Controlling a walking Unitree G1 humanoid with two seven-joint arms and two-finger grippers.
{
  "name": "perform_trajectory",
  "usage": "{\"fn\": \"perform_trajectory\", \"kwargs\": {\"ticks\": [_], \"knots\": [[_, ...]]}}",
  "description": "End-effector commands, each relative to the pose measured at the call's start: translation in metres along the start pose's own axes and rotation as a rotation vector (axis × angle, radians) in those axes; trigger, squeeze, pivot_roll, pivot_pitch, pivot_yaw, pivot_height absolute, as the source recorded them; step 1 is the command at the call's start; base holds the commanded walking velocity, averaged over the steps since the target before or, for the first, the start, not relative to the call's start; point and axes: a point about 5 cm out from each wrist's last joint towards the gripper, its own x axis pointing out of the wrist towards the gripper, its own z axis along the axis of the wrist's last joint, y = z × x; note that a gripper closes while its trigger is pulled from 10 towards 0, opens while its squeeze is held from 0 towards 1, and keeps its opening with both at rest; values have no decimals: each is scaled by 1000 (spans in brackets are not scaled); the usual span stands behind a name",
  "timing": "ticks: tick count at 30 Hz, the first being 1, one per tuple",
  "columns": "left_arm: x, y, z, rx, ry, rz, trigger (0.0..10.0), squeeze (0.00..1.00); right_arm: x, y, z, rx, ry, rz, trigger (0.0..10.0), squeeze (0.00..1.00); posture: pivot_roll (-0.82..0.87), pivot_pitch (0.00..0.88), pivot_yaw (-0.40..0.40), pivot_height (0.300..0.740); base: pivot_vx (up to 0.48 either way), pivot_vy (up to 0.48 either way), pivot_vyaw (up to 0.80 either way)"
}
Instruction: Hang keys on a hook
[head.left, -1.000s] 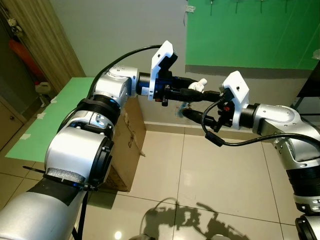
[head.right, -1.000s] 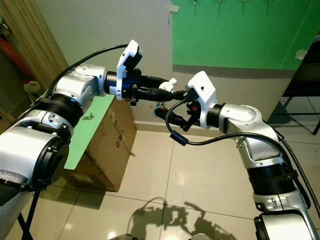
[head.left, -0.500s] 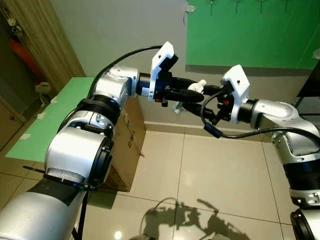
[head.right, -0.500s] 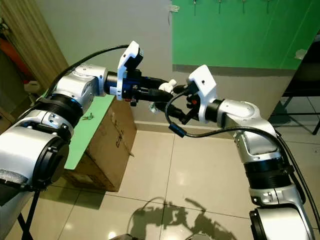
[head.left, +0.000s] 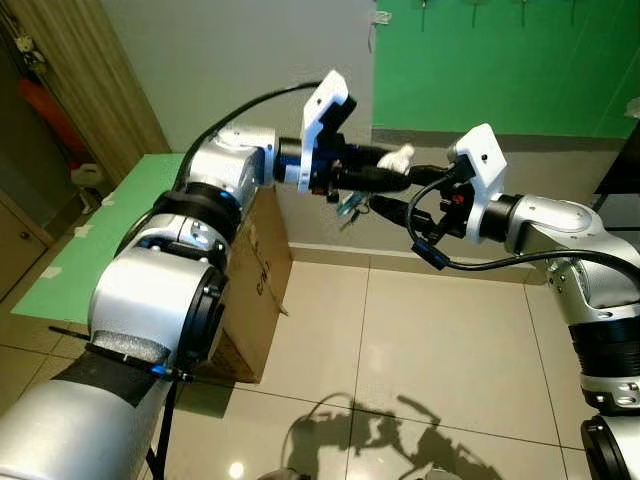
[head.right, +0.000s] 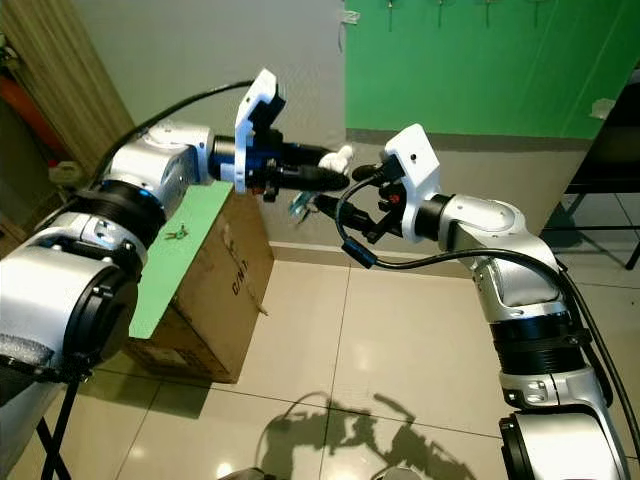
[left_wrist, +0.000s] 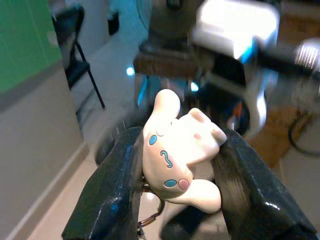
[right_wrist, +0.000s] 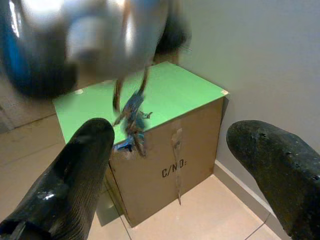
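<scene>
Firmly, left gripper (head.left: 392, 168) clamps keys (head.left: 349, 204) charm

dangling keys (right_wrist: 131, 117) and left claw (right_wrist: 95, 37) blurred.

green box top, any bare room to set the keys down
Most of the green box top looks bare; only a small item lies mid-strip. It is crowded where the left gripper holds the keys by the right gripper.
</scene>
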Motion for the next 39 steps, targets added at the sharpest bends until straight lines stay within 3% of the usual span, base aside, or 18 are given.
{"fn": "perform_trajectory", "kwargs": {"ticks": [1,8,29,30,31,32,33,39], "knots": [[-3,2,16,15,-33,16,10000,0,3,1,4,2,-3,9,10000,0,-253,0,158,740,0,0,0],[-5,4,25,14,-51,45,10000,0,4,-2,15,11,-35,6,10000,0,-253,0,159,740,0,0,0],[1,3,11,-12,-17,40,10000,0,7,-11,22,39,-66,-71,10000,0,-257,0,160,740,0,0,0],[1,3,11,-13,-17,40,10000,0,6,-11,22,41,-67,-74,4353,0,-257,0,160,740,0,0,0],[1,3,10,-14,-17,42,10000,0,6,-12,21,42,-67,-76,3686,0,-257,0,160,740,0,0,0],[1,3,10,-14,-17,42,10000,0,6,-12,21,42,-67,-76,3686,0,-257,0,160,740,0,0,0],[0,3,10,-14,-17,49,10000,0,6,-12,21,43,-66,-81,0,0,-257,0,159,740,0,0,0],[-5,6,11,-12,-18,86,10000,0,5,-12,19,43,-60,-85,0,0,-257,0,161,740,0,0,0]]}}
